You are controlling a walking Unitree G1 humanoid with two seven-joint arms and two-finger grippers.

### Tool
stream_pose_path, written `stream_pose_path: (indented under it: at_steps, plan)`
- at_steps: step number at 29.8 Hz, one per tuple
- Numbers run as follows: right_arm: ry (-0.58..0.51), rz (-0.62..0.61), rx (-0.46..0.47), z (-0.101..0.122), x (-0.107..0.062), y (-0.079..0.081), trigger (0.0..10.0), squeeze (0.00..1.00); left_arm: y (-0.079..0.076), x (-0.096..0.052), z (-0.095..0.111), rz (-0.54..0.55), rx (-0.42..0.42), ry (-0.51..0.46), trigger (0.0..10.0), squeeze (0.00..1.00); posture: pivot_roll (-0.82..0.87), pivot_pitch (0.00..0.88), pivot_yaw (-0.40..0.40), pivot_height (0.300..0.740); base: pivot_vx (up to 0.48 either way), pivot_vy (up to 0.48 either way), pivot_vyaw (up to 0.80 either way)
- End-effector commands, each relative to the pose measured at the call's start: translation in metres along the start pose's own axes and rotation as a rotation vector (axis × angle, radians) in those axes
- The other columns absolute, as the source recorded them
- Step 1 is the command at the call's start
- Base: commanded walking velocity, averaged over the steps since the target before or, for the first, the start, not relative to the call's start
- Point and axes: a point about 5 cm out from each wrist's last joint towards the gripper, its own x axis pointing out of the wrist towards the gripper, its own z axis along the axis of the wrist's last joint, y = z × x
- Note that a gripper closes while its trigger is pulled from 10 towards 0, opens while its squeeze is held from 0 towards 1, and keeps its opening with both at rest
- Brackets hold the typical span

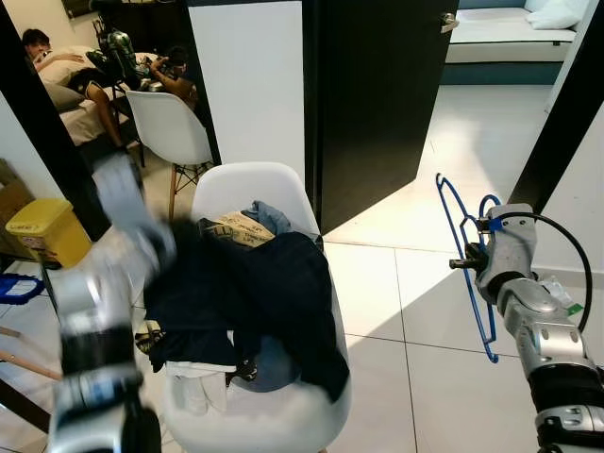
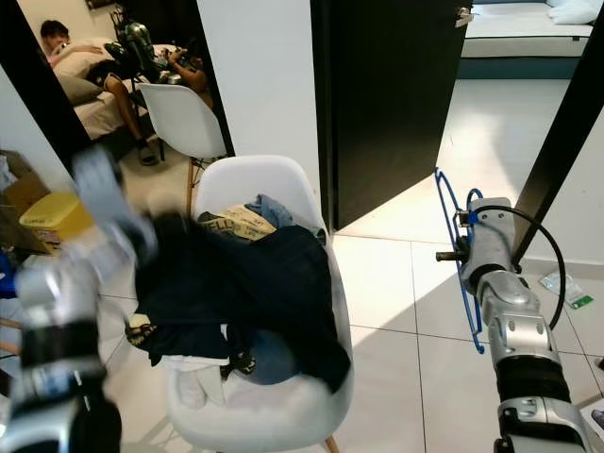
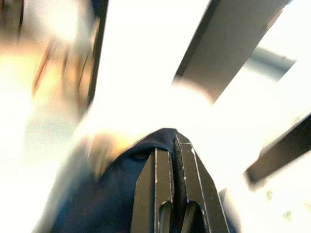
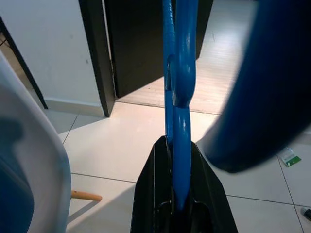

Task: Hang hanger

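Two head views show a white chair (image 1: 247, 184) piled with dark clothing (image 1: 250, 302) on a pale tiled floor (image 1: 406, 311), with a black door (image 1: 377, 104) ajar behind it and a white wall panel (image 1: 247, 80) beside the door. A second white chair (image 1: 170, 127) stands further back, near people sitting in the next room, and a yellow bin (image 1: 42, 229) sits to the left. The left arm (image 1: 99, 321) is blurred beside the clothing. The right gripper (image 1: 469, 262) holds a blue hanger (image 1: 462, 255) upright, well right of the chair. In the left wrist view the left gripper (image 3: 173, 145) has its fingers pressed together on dark blue cloth (image 3: 107, 199). In the right wrist view the right gripper's fingers (image 4: 153, 194) clamp the hanger's blue wire over the tiles.
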Motion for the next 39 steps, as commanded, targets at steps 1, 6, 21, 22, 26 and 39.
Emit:
stream_pose_path:
  at_steps: [1,6,21,22,26,39]
  plan:
    - [-0.040,-0.003,0.024,0.007,0.001,0.001,10.0,0.00,0.007,0.000,0.012,0.002,0.003,-0.058,0.0,0.00,-0.04,0.000,0.050,0.740,0.000,0.000,0.00]
    - [-0.049,-0.010,0.035,0.007,0.001,0.002,10.0,0.00,-0.001,0.002,0.130,0.014,0.090,-0.430,0.0,0.00,-0.03,0.000,0.057,0.740,0.000,0.000,0.00]
    - [-0.075,-0.016,0.059,0.010,0.004,0.003,10.0,0.00,0.016,-0.053,0.266,0.365,0.386,-0.903,0.0,0.00,-0.01,0.000,0.061,0.740,0.000,0.000,0.00]
    - [-0.074,-0.015,0.062,0.009,0.004,0.004,10.0,0.00,0.012,-0.044,0.255,0.335,0.399,-0.865,0.0,0.00,-0.01,0.000,0.060,0.740,0.000,0.000,0.00]
    - [-0.074,-0.014,0.064,0.007,0.002,0.004,10.0,0.00,-0.005,0.000,0.186,0.182,0.376,-0.646,0.0,0.00,-0.02,0.000,0.064,0.740,0.000,0.000,0.00]
    - [-0.068,-0.022,0.062,0.005,0.000,0.000,10.0,0.00,-0.118,0.001,-0.048,-0.342,0.124,-0.066,0.0,0.00,-0.03,0.000,0.068,0.740,0.000,0.000,0.00]
